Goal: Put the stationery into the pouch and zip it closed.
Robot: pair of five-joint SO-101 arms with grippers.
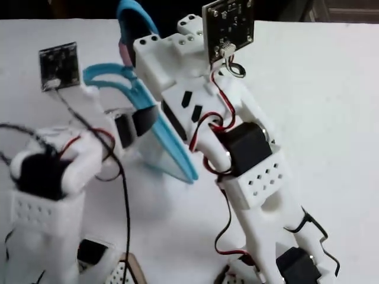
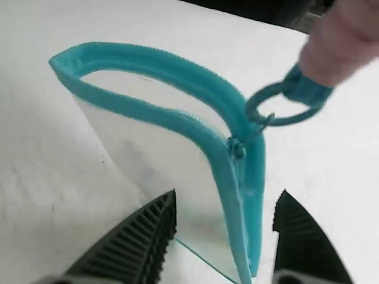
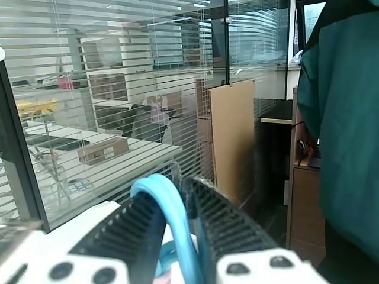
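Note:
A clear pouch (image 1: 160,148) with teal zipper edging stands upright on the white table between the two arms. In the left wrist view its mouth (image 2: 148,89) gapes open and the slider (image 2: 238,148) sits at one end, carrying a teal ring pull (image 2: 278,103) with a blurred pink piece (image 2: 343,35) beyond it. My left gripper (image 2: 225,201) is open, its fingers (image 2: 142,236) on either side of the pouch's lower edge. My right gripper (image 3: 177,201) is raised and shut on a light blue loop (image 3: 157,189), which also rises above the pouch (image 1: 133,18).
Black and red cables (image 1: 124,195) hang from both arms over the table (image 1: 331,89). A small wooden piece (image 1: 135,269) lies at the near edge by the left arm's base. The table's right side has free room.

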